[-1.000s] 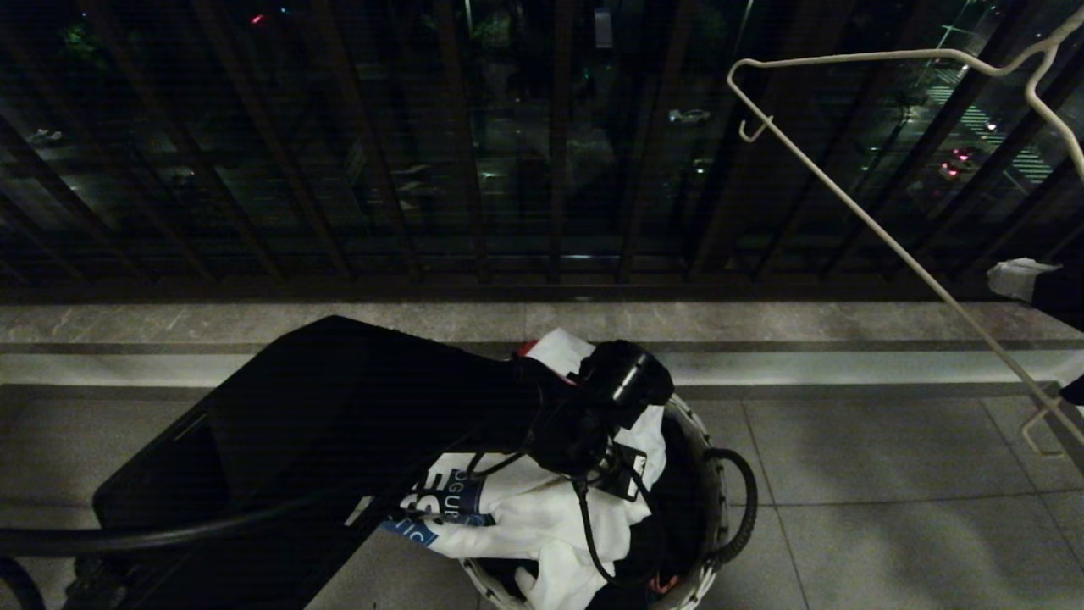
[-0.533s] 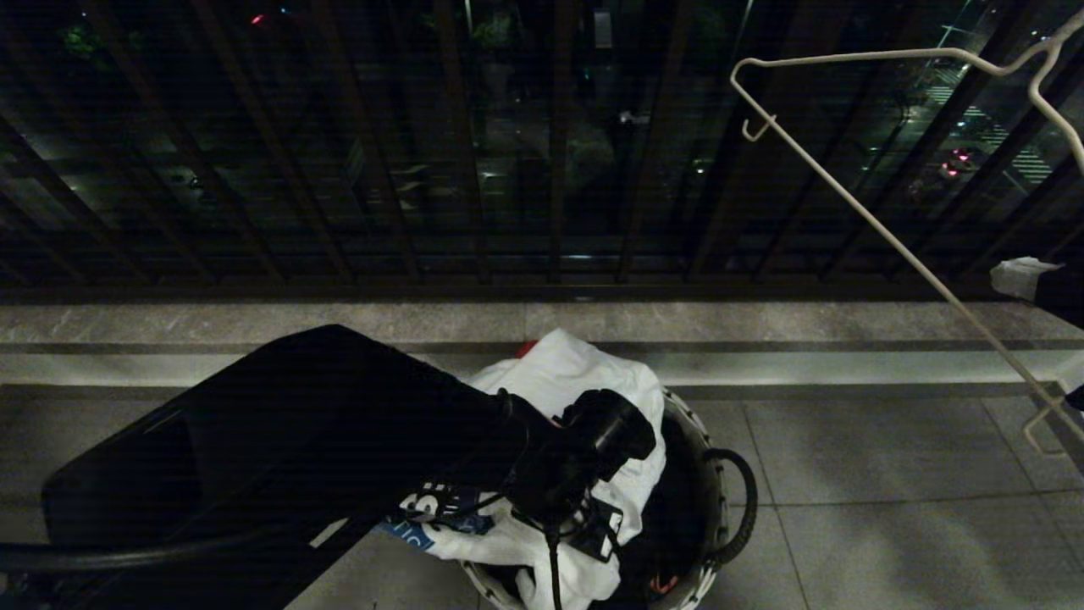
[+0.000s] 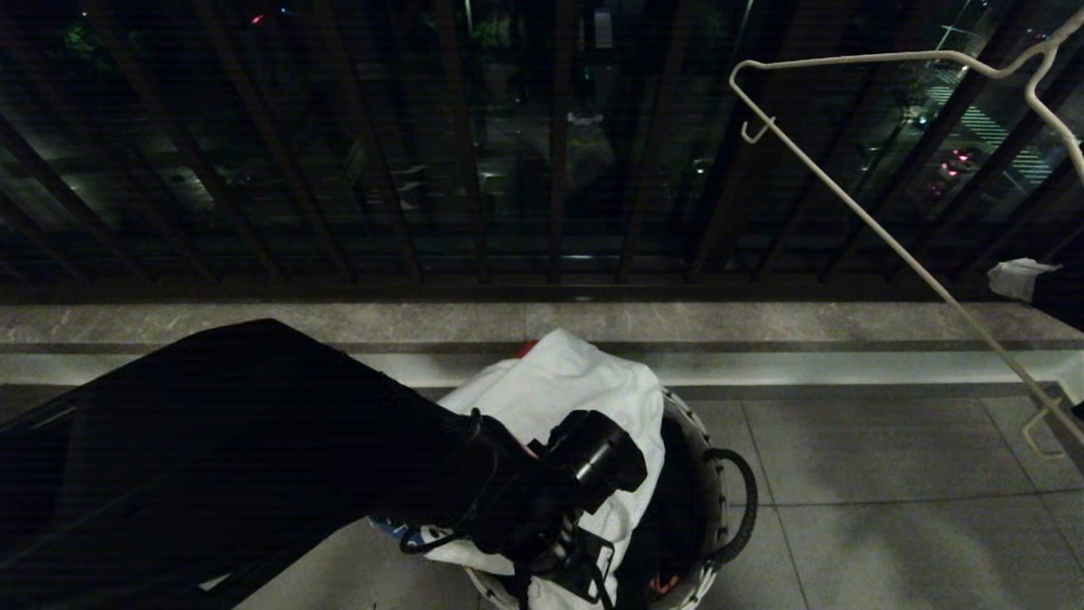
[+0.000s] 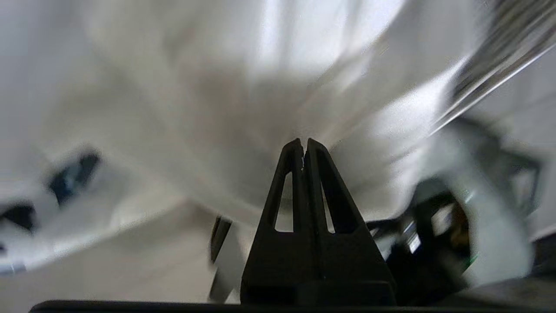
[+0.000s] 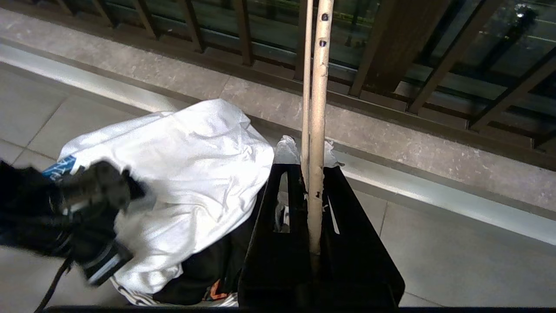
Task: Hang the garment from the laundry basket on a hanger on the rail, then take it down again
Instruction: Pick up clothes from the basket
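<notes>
left gripper [image 4: 303, 145]: lower centre, clenched on the white T-shirt [image 3: 563, 385] over the basket [image 3: 701, 474]
right gripper [image 5: 312, 174]: far right, clamped on the wire hanger [image 3: 881, 229]

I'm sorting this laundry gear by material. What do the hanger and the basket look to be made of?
Hanger: thin metal wire, probably, with an off-white coating; the right wrist view shows that coating chipped and flaking. Basket: seemingly woven rope or fibre, pale and matt, with a dark loop handle; mostly hidden under the shirt.
</notes>
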Available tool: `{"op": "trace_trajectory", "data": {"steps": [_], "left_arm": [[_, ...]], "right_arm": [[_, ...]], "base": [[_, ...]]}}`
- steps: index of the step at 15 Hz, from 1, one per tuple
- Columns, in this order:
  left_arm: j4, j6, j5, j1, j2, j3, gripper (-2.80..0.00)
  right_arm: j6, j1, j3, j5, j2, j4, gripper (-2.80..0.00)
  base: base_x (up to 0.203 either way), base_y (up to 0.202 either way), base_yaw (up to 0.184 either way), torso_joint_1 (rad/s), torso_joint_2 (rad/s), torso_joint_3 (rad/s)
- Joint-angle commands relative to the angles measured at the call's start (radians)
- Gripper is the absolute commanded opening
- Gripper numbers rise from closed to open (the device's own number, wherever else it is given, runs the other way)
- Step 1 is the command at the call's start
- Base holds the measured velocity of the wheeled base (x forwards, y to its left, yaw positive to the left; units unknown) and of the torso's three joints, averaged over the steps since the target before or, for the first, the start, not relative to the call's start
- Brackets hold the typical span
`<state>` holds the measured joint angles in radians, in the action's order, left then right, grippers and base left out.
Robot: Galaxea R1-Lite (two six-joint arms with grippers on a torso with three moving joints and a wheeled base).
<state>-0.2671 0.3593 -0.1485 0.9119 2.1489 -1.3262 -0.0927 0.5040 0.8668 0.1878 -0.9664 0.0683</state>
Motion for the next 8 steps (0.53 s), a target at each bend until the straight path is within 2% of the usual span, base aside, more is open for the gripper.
{"op": "trace_trajectory", "data": {"steps": [1, 4, 8], "left_arm": [[0.025, 0.004, -0.004, -0.003, -0.007, -0.063, -2.80], [0.037, -0.003, -0.020, -0.004, 0.050, -0.154, -2.80], [0.037, -0.053, -0.036, -0.024, 0.136, -0.276, -2.80]], "right_arm": [[-0.001, 0.001, 0.000, 0.001, -0.002, 0.001, -2.80], [-0.001, 0.001, -0.002, 0.001, -0.003, 0.001, -2.80], [-0.001, 0.001, 0.000, 0.001, -0.002, 0.001, -2.80]], "base": [[0.000, 0.000, 0.000, 0.000, 0.00, 0.000], [0.000, 0.000, 0.000, 0.000, 0.00, 0.000], [0.000, 0.000, 0.000, 0.000, 0.00, 0.000]]}}
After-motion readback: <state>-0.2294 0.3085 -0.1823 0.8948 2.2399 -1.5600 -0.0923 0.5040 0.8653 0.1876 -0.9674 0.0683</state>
